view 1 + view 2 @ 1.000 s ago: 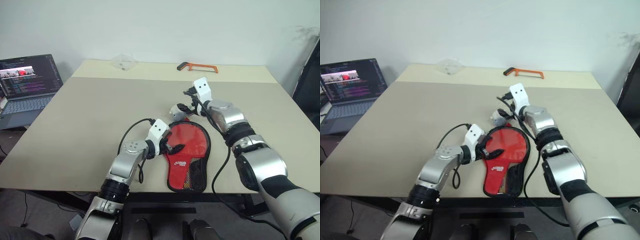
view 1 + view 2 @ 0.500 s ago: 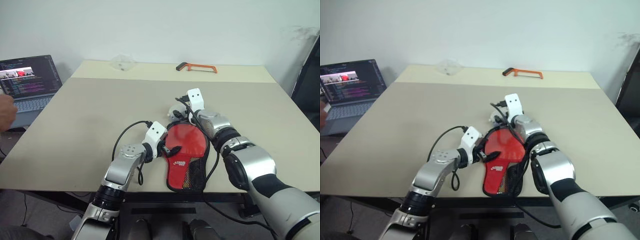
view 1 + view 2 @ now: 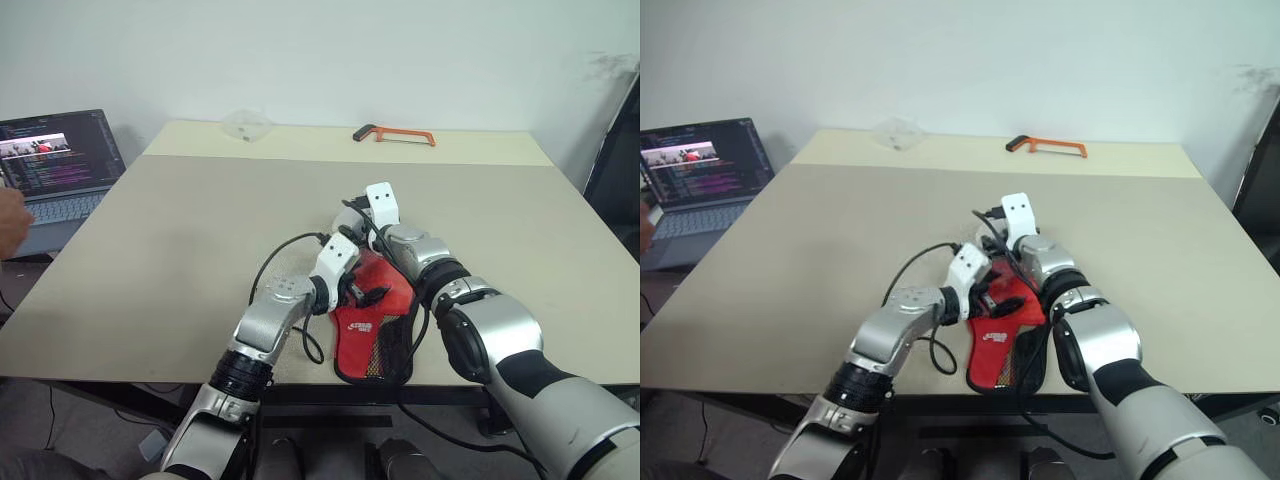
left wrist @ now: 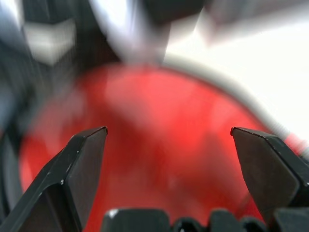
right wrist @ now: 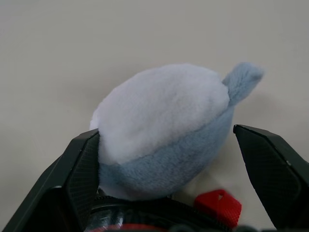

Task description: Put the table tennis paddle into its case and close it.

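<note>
The case (image 3: 378, 325) lies near the table's front edge, red face up, with black zipper trim, a white logo and a mesh pocket at its near end. My left gripper (image 3: 362, 290) is open low over its round upper part; in the left wrist view both black fingers (image 4: 79, 164) stand wide apart above the red fabric (image 4: 159, 145). My right gripper (image 3: 355, 226) is open at the case's far end, its fingers (image 5: 270, 169) on either side of a grey-and-white plush toy (image 5: 164, 130). The paddle is hidden.
An orange-framed hacksaw (image 3: 395, 133) and a clear plastic item (image 3: 245, 122) lie at the table's far edge. An open laptop (image 3: 55, 165) sits off the left side, with a person's hand (image 3: 10, 222) beside it. A dark screen (image 3: 615, 170) stands at the right.
My left gripper has slid right, onto the case's round part. My right gripper has dropped and come left, down to the plush toy at the case's far end.
</note>
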Available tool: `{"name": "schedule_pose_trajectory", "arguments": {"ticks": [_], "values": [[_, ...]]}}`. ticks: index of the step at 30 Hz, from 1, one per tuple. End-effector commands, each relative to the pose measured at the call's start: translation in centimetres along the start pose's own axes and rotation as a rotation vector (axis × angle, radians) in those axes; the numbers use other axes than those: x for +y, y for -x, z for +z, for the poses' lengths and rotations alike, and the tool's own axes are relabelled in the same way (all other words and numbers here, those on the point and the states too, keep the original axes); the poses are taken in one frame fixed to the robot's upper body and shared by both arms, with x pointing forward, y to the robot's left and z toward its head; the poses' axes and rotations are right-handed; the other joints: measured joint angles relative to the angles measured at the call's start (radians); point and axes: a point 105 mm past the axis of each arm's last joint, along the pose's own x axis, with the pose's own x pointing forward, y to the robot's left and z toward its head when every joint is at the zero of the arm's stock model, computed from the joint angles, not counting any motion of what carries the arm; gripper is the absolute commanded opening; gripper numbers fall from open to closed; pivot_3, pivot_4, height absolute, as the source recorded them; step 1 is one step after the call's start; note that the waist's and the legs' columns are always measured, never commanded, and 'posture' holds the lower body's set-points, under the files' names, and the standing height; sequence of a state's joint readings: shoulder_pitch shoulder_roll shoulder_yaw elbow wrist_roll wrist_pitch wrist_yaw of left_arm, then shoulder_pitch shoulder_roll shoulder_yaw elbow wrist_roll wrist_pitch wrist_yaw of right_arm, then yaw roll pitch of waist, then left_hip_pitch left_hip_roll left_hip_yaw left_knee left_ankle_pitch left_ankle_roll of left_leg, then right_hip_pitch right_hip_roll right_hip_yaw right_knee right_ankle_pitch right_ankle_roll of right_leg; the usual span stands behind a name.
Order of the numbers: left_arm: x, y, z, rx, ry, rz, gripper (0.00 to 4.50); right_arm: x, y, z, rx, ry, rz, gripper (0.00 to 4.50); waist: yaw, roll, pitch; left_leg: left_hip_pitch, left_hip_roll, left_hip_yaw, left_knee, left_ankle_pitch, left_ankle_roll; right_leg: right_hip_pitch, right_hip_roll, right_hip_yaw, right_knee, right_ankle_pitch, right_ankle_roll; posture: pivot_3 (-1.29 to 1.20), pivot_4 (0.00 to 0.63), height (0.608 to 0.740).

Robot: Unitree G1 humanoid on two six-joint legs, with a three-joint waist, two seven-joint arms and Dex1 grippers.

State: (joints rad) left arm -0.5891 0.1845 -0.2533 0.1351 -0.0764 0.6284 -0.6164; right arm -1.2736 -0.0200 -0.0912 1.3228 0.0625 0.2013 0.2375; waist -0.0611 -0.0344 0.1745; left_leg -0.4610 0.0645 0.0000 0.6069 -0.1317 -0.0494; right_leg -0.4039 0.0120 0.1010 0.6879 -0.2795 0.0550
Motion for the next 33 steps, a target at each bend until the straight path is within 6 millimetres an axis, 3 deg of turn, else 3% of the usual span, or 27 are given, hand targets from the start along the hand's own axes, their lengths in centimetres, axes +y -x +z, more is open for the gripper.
{"name": "schedule_pose_trajectory", "arguments": {"ticks": [1, 10, 24, 28, 33], "values": [[0.4, -0.9, -2.4, 0.103, 0.023, 0.069, 4.46, 0.6, 0.0, 1.9, -0.053, -0.065, 0.022, 4.50, 0.001, 0.000, 0.000, 0.000, 0.000, 0.000, 0.000, 0.000, 0.000, 0.000, 0.000, 0.000, 0.000, 0.000, 0.000, 0.00, 0.150, 0.740], [-1.0, -1.9, -2.6, 0.102, 0.044, 0.059, 4.46, 1.1, -0.1, 3.0, -0.085, -0.147, 0.003, 4.50, 0.000, 0.000, 0.000, 0.011, 0.000, -0.001, 0.000, 0.000, 0.000, 0.012, 0.000, 0.000, -0.003, -0.002, 0.001, 0.00, 0.150, 0.740], [-1.6, -1.6, -2.2, 0.093, 0.009, 0.057, 4.46, 1.6, -0.6, 0.1, -0.001, -0.121, -0.097, 4.50, 0.000, 0.000, -0.001, 0.012, 0.000, -0.001, -0.004, 0.000, 0.000, 0.014, -0.001, -0.002, -0.007, -0.002, -0.001, 0.00, 0.150, 0.740], [-1.4, -1.6, -2.1, 0.092, 0.008, 0.067, 4.50, 1.3, -0.6, -0.6, 0.015, -0.162, -0.124, 3.60, 0.000, 0.000, -0.001, 0.012, 0.000, -0.001, -0.004, 0.000, 0.000, 0.014, -0.001, -0.002, -0.007, -0.002, -0.001, 0.00, 0.150, 0.740], [-1.4, -1.6, -2.1, 0.091, 0.011, 0.066, 4.50, 1.2, -0.6, -0.6, 0.009, -0.152, -0.131, 1.89, 0.000, 0.000, -0.001, 0.012, 0.000, -0.001, -0.004, 0.000, 0.000, 0.014, -0.001, -0.002, -0.007, -0.002, 0.000, 0.00, 0.150, 0.740]]}}
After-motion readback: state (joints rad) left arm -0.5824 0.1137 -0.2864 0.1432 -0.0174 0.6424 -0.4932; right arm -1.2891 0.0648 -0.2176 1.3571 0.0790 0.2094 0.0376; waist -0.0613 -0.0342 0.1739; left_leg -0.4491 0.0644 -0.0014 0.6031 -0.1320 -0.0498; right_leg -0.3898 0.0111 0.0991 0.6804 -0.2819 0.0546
